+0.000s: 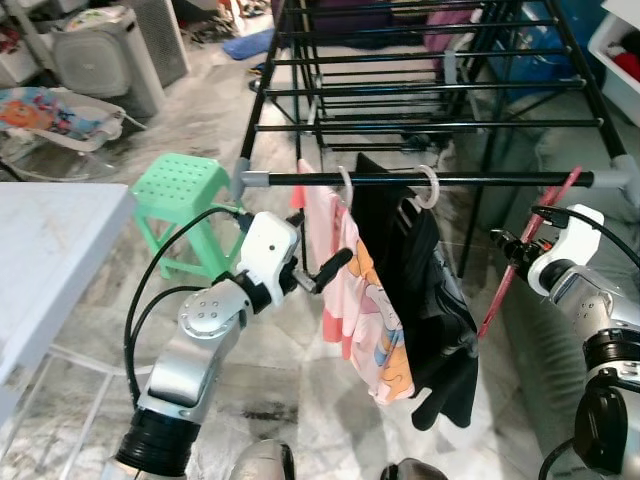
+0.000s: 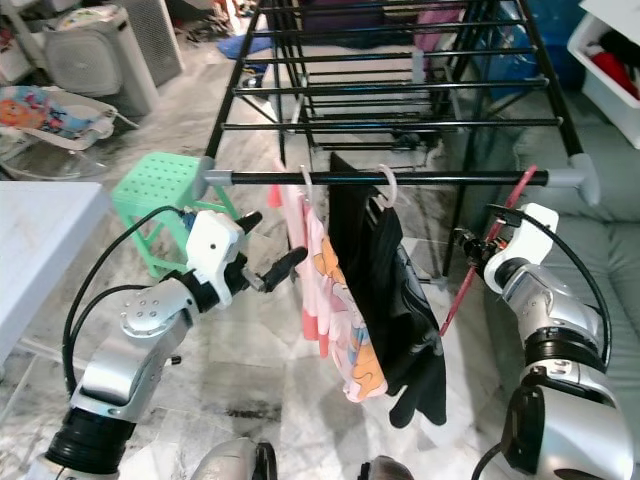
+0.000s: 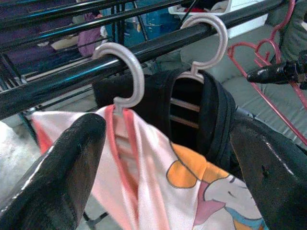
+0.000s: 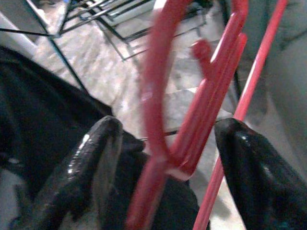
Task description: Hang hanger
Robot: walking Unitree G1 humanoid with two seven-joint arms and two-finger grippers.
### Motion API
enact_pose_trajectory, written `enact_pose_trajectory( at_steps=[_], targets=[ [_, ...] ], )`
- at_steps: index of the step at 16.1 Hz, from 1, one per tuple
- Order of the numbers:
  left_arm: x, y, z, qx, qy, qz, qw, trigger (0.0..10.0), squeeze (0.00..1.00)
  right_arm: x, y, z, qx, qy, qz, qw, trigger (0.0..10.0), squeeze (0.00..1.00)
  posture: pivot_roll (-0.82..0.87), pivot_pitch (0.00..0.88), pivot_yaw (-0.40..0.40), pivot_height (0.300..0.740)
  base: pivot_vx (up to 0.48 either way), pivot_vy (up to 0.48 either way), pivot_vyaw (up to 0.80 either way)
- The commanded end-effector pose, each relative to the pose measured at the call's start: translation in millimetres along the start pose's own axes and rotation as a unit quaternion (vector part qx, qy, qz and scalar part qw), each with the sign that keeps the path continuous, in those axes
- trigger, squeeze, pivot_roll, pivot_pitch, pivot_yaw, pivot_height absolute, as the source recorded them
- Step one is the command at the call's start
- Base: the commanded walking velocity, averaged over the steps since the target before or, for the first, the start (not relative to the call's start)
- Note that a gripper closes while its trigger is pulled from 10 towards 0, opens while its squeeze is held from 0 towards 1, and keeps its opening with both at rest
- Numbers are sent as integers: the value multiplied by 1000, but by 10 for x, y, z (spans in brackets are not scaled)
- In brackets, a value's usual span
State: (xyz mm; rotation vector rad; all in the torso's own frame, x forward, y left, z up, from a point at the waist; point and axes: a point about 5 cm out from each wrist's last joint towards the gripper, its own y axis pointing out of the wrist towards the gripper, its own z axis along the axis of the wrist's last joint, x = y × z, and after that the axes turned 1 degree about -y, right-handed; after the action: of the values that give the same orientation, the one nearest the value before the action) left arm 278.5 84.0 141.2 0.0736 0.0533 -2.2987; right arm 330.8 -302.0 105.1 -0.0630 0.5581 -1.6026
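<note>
A black drying rack fills the middle, its front rail (image 1: 480, 180) running across. Two white hanger hooks (image 3: 129, 72) (image 3: 211, 33) sit on that rail, one carrying a pink cartoon shirt (image 1: 360, 300), the other a black garment (image 1: 425, 290). My left gripper (image 1: 322, 238) stands open just left of the pink shirt, below the rail, with nothing between its fingers. My right gripper (image 1: 510, 248) is shut on a red hanger (image 1: 545, 215) to the right of the black garment. The hanger slants, and its upper end reaches the rail's height near the rail's right end.
A green plastic stool (image 1: 180, 190) stands left of the rack. A white table (image 1: 50, 240) lies at the near left. A grey sofa (image 1: 560, 350) is on the right, behind my right arm. A grey appliance (image 1: 100, 50) and a baby seat (image 1: 50, 110) sit far left.
</note>
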Motion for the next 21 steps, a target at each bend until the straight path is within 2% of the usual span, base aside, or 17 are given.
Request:
enact_pose_trajectory(
  at_steps=[1, 4, 6, 8, 9, 10, 11, 15, 16, 17, 20, 21],
  targets=[
    [-16, 1, 11, -5, 6, 6, 1000, 10000, 0, 3, -15, 60, 7, -9, -3, 1000, 10000, 1000, -3, 102, 76, 740, 0, 0, 0],
    [55, -17, -39, -4, 4, 5, 1000, 10000, 0, 2, -32, 25, 15, -39, -37, 998, 10000, 1000, -14, 72, 53, 740, 0, 0, 0],
    [41, -16, -88, -8, -6, 14, 1000, 10000, 0, -99, -69, -35, 9, -68, -26, 997, 10000, 1000, -22, 63, 54, 740, 0, 0, 0],
    [29, -22, -159, -15, -16, 20, 1000, 10000, 0, -105, -182, -115, 14, -92, -36, 995, 10000, 1000, -63, 33, 59, 740, 0, 0, 0],
    [29, -22, -159, -15, -16, 20, 1000, 10000, 0, -105, -182, -115, 14, -92, -36, 995, 10000, 1000, -63, 33, 59, 740, 0, 0, 0],
    [57, -2, -195, -17, -18, 18, 1000, 10000, 0, -110, -288, -187, 25, -120, -42, 992, 10000, 1000, -76, 9, 52, 740, 0, 0, 0],
    [81, 25, -211, -17, -19, 16, 1000, 10000, 0, -122, -354, -232, 35, -119, -47, 991, 10000, 1000, -77, 2, 51, 740, 0, 0, 0],
    [127, 66, -240, -14, -26, 21, 999, 10000, 0, -171, -485, -305, 75, -162, -64, 982, 10000, 1000, -81, 0, 51, 740, 0, 0, 0],
    [123, 65, -248, -13, -22, 26, 999, 10000, 0, -190, -547, -331, 89, -171, -73, 978, 10000, 1000, -81, 0, 51, 740, 0, 0, 0],
    [64, 48, -248, -14, -16, 48, 999, 10000, 0, -224, -652, -333, 118, -220, -80, 965, 10000, 1000, -79, 0, 43, 740, 0, 0, 0],
    [-20, 12, -269, -16, -18, 82, 996, 10000, 0, -242, -803, -354, 141, -251, -110, 951, 10000, 1000, -85, 0, 40, 740, 0, 0, 0],
    [-27, 1, -258, -12, -22, 92, 995, 10000, 0, -254, -889, -385, 152, -256, -123, 947, 10000, 788, -86, 0, 37, 740, 0, 0, 0]
  ],
)
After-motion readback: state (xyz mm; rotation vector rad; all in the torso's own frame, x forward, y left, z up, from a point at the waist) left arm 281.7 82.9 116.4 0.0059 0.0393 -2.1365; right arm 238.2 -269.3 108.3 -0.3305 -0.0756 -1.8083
